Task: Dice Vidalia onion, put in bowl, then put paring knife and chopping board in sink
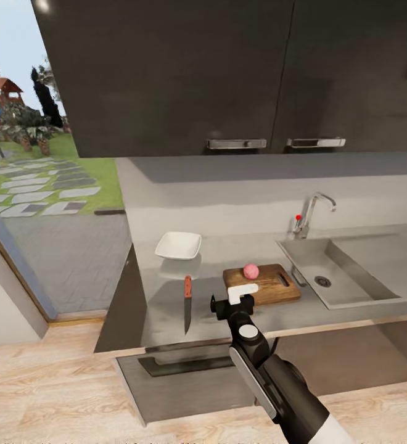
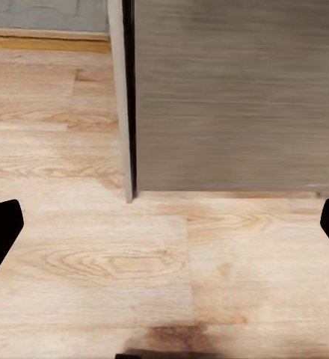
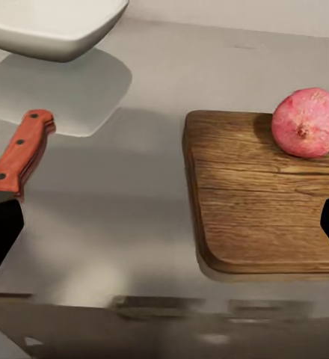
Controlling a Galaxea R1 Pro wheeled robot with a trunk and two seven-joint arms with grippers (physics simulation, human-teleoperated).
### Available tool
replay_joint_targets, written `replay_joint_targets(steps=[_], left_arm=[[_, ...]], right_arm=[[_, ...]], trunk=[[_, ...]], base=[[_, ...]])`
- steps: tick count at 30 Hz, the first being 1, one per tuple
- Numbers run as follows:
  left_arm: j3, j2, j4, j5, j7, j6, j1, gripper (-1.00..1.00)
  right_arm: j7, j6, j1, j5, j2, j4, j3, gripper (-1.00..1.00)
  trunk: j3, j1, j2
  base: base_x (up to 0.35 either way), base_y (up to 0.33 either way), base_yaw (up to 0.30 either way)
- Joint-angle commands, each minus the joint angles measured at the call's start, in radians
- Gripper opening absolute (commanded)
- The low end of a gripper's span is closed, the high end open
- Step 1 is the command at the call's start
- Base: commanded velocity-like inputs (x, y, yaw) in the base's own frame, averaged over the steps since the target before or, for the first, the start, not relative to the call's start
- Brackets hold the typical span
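Two black fingertips (image 3: 1,232) of the right gripper (image 1: 229,300) sit far apart at the sides of the right wrist view, so this pincer is spread wide and holds nothing. It hangs over the front edge of the grey countertop (image 1: 166,296), between the paring knife (image 1: 187,303) and the chopping board (image 1: 262,285).

The round pink Vidalia onion (image 1: 251,271) rests on the chopping board, near the board's back edge. It is whole, not cut. The board lies flat on the countertop, just beside the sink (image 1: 345,271), with its handle hole at the end close to the sink. The tap (image 1: 308,216) stands behind the basin.

The paring knife lies flat on the countertop, apart from the board. Its red-orange handle points to the wall and its dark blade points to the front edge. The white bowl (image 1: 178,245) sits behind the knife, closer to the wall, and you can see its reflection in the shiny top.

The left gripper (image 2: 164,232) points down at the light wooden floor (image 2: 97,262) next to a grey cabinet panel (image 2: 232,97). Its two dark tips are also far apart, wide and with nothing between them.

Dark cupboards (image 1: 166,74) hang above the counter.
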Motion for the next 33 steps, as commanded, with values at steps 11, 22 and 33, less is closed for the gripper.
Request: replay_joint_targets(steps=[11, 22, 33], left_arm=[[0.001, -0.001, 0.005, 0.008, -0.004, -0.001, 0.0, 1.0], [0.001, -0.001, 0.006, 0.008, -0.004, -0.001, 0.0, 1.0], [0.001, -0.001, 0.006, 0.008, -0.004, -0.001, 0.0, 1.0]], right_arm=[[-0.009, -0.008, -0.001, -0.009, -0.001, 0.005, 0.003, 1.0], [-0.009, -0.008, -0.001, -0.009, -0.002, 0.012, 0.003, 1.0], [-0.009, -0.009, -0.001, -0.009, -0.001, 0.013, 0.003, 1.0]], trunk=[[-0.019, 0.001, -0.002], [-0.036, 0.001, -0.002], [-0.053, 0.001, -0.002]], base=[[0.0, 0.026, 0.0], [0.0, 0.0, 0.0], [0.0, 0.0, 0.0]])
